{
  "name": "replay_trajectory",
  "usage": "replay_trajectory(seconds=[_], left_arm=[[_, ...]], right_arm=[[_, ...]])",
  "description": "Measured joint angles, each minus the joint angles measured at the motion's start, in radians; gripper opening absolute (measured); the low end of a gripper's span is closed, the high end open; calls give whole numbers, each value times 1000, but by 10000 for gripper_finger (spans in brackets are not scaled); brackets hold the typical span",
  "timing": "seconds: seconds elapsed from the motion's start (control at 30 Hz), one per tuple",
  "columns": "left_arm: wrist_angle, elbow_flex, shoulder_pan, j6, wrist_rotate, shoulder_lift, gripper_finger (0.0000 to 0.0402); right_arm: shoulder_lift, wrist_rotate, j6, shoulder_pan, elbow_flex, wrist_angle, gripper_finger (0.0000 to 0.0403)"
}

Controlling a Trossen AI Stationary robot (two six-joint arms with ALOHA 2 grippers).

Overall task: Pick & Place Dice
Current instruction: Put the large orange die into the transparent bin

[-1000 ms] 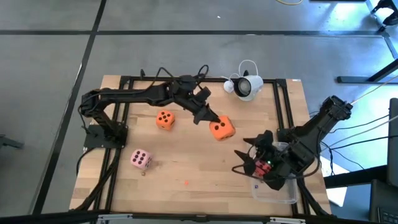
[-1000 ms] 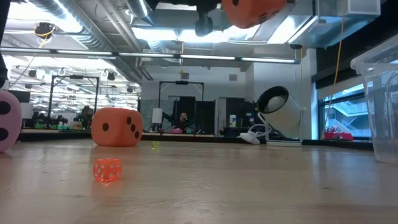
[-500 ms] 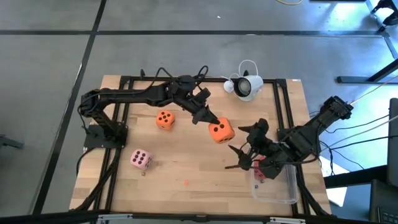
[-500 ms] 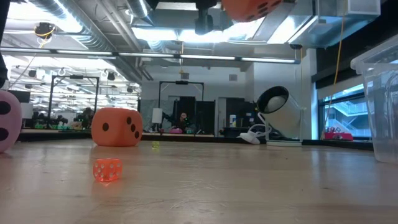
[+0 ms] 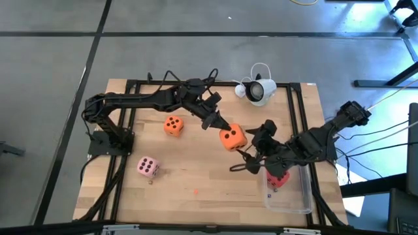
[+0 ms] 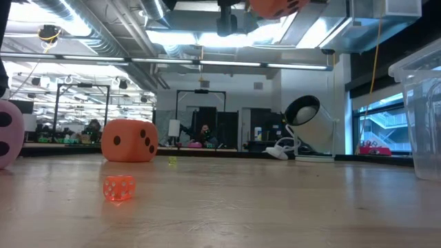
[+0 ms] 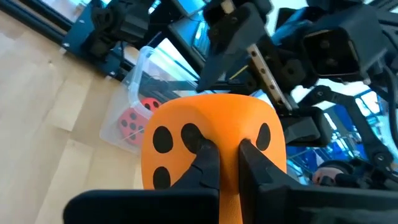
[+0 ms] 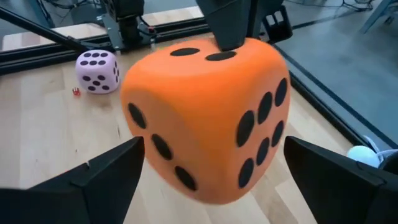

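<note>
An orange die [image 5: 232, 138] hangs above the table's middle, with my left gripper [image 5: 221, 125] shut on it. My right gripper [image 5: 247, 150] is open. Its two fingers [image 8: 106, 180] stand on either side of that die [image 8: 205, 118] with gaps, touching nothing. A second orange die [image 5: 173, 125] and a pale pink die [image 5: 148, 167] rest on the table at the left. A red die [image 5: 277, 179] lies inside the clear container [image 5: 287, 199] at the near right. My left gripper pinches the die's foam on one pipped face [image 7: 186, 140], and the foam bulges around the two shut fingers [image 7: 205, 165]. The fingers come nearly level from the table's far left. The die hangs clear of the table.
A white lamp-like device [image 5: 260, 91] with its cable stands at the table's far edge. A tiny translucent orange die [image 6: 118, 187] lies on the wood near the front. A black frame [image 5: 297, 111] runs around the tabletop.
My right gripper has swung from above the clear container toward the table's left and far side, up to the held orange die, rolling as it went. The red die now shows uncovered inside the container.
</note>
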Motion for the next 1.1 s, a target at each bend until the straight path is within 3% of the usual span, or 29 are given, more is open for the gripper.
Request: replay_trajectory(seconds=[0.4,0.73,0.9,1.1], left_arm=[[34,0,-2,-10,35,0,1],[37,0,-1,-14,40,-4,1],[37,0,-2,-20,39,-4,1],[38,0,-2,-22,39,-4,1]], right_arm=[[0,-132,-50,-83,0,54,384],[0,-128,-90,-100,-1,101,381],[0,-129,-89,-103,-2,117,342],[0,-126,-92,-103,-2,147,256]])
